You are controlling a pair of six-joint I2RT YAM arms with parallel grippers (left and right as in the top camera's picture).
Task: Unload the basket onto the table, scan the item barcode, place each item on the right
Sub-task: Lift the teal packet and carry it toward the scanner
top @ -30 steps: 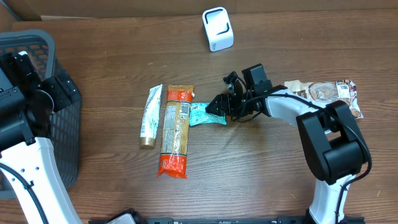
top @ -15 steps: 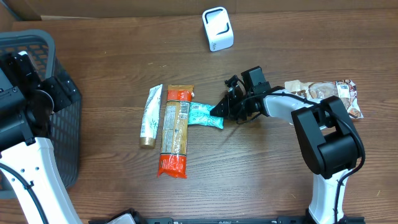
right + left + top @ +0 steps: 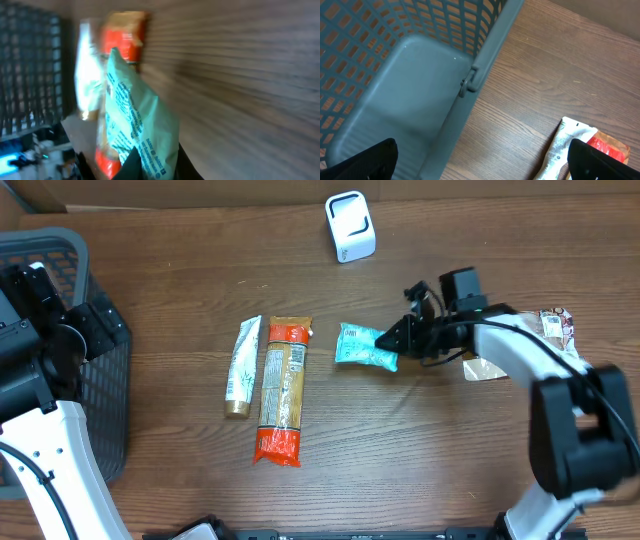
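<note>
Table point(image 3: 420, 450): brown wood is seen from above, with goods laid out across it.
Teal packet point(image 3: 362, 345): it is gripped at its right end and placed right of the orange pack, below the scanner. Whether it is clear of the wood cannot be told.
Right gripper point(image 3: 398, 340): it is clamped tight on the teal packet. In the blurred wrist view the packet is seen standing up out of the jaws.
Scanner point(image 3: 349, 226): the white unit is stood at the far edge, well apart from the packet.
Orange pack point(image 3: 281, 390): it is laid lengthwise, near the teal packet but not touched by it.
Tube point(image 3: 241, 368): it is laid just beside the orange pack, on its left.
Brown packet point(image 3: 555, 330): it is partly hidden by the right arm.
Basket point(image 3: 45, 242): grey mesh is set at the left edge.
Left gripper point(image 3: 482, 162): the jaws are spread wide over the basket's rim, and nothing is held.
</note>
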